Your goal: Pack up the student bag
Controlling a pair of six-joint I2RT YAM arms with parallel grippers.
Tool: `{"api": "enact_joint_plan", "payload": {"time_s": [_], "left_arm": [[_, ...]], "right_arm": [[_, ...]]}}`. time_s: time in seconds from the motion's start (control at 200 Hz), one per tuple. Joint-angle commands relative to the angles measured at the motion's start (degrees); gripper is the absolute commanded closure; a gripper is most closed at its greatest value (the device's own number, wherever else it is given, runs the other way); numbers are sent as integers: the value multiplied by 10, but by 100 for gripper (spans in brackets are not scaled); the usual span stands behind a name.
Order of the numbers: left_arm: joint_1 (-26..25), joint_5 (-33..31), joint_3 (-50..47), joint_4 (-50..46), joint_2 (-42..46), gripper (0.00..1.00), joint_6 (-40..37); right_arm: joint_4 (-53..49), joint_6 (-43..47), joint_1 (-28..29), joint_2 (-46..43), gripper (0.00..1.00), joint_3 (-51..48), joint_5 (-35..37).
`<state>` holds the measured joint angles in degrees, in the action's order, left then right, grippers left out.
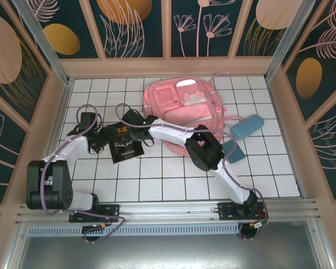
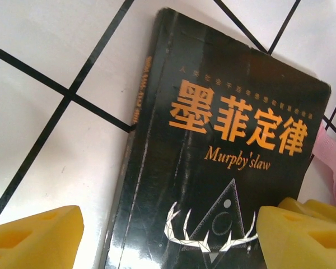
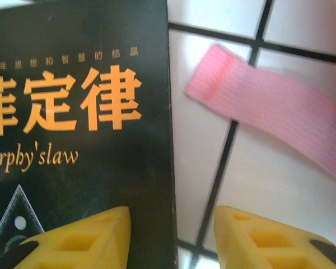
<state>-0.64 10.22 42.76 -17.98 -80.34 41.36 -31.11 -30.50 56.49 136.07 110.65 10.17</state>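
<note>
From above, the student bag (image 1: 182, 109) lies flat beyond both jaws, pockets up. We judge its long axis runs near to far, top toward the far wall. At the left wrist, the left gripper (image 2: 168, 235) gapes wide around the book (image 2: 213, 140). At the right wrist, the right gripper (image 3: 173, 235) stands apart astride the book's right edge, with a pink strap (image 3: 269, 112) ahead. We should square up on opposite edges before closing.

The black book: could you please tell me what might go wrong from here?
The right gripper straddles the edge of the book, one finger over the cover, so closing may slide it rather than grip it. The pink strap lies close by and could snag. The left gripper crowds the same book; the two may collide.
</note>
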Motion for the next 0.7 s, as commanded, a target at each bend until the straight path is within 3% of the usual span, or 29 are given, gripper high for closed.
{"api": "enact_joint_plan", "payload": {"time_s": [0.0, 0.205, 0.425, 0.696], "left_arm": [[4, 19, -6, 12, -3, 19, -25], [3, 75, -24, 27, 11, 20, -39], [-15, 115, -43, 26, 18, 22, -64], [-61, 113, -47, 24, -20, 23, -69]], "right_arm": [[-44, -11, 12, -44, 57, -104, 8], [-2, -39, 12, -146, 57, -241, -19], [50, -83, -6, -170, 56, -245, -88], [53, -132, -16, -144, 56, -239, -90]]}}
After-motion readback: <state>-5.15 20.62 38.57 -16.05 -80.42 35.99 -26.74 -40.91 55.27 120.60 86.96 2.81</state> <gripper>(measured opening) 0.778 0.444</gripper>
